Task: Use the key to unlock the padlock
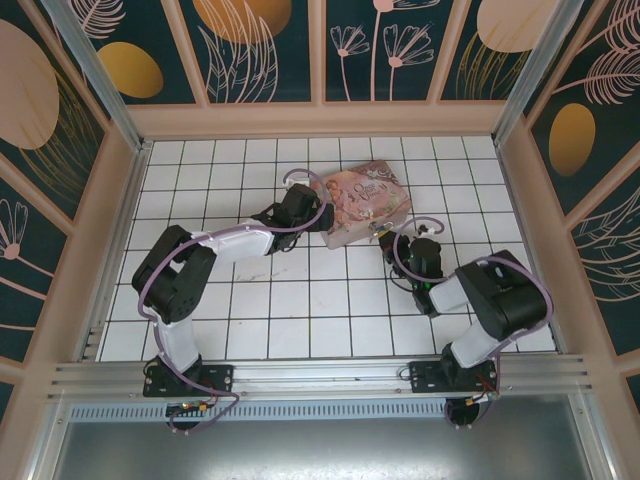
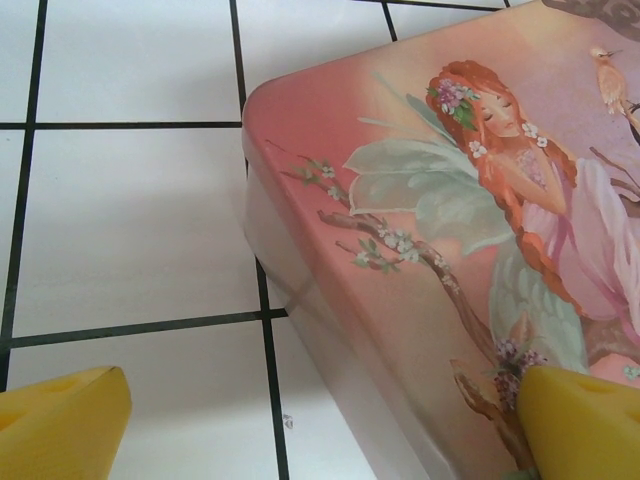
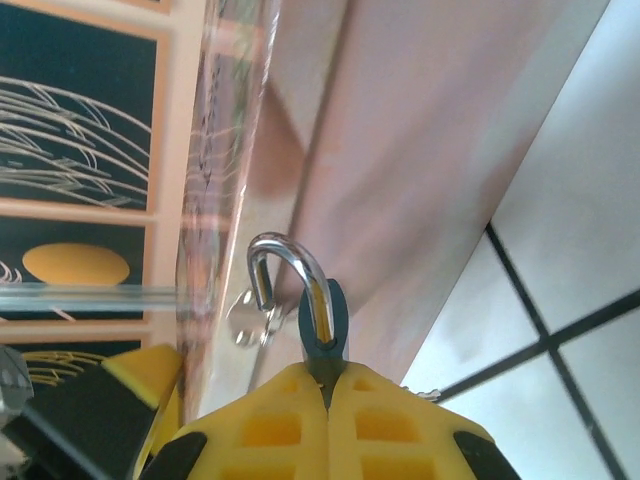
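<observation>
Pink fairy tin [image 1: 365, 203] — white-tiled table [image 1: 250, 300]

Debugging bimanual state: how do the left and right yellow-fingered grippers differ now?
Jaws: the left gripper stands wide open; the right gripper is shut.
Load: left holds nothing; right pinches the small blue padlock with its silvery shackle sticking out.
Place: left spans a corner of the pink illustrated tin box; right sits at its side wall.
Shared: yellow fingers, both at the tin.
</observation>
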`<control>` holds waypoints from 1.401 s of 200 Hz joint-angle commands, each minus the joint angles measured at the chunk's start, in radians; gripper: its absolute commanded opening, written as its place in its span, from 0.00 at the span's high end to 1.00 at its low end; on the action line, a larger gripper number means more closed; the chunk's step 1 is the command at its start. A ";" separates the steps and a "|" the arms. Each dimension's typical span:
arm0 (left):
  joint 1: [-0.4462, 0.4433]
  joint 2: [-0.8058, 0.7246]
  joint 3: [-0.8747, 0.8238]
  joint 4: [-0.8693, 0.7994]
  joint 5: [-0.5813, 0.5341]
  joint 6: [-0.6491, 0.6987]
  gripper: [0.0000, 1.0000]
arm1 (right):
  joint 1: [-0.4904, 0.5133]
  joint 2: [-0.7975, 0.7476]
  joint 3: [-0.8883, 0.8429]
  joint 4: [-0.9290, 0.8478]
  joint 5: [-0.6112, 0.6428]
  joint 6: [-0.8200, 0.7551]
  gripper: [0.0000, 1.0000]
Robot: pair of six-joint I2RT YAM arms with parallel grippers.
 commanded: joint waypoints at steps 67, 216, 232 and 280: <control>0.011 -0.104 0.053 -0.238 0.030 0.026 0.01 | 0.381 -0.175 -0.015 -0.256 0.078 -0.002 1.00; 0.010 -0.406 -0.056 -0.286 0.087 -0.018 0.01 | 0.668 0.035 -0.046 -0.095 0.182 0.151 0.60; 0.009 -0.409 -0.056 -0.290 0.089 -0.020 0.01 | 0.647 -0.059 -0.071 -0.194 0.185 0.133 0.43; 0.010 -0.436 -0.033 -0.300 0.064 -0.022 0.01 | 0.602 -0.673 -0.104 -0.826 0.336 0.082 0.20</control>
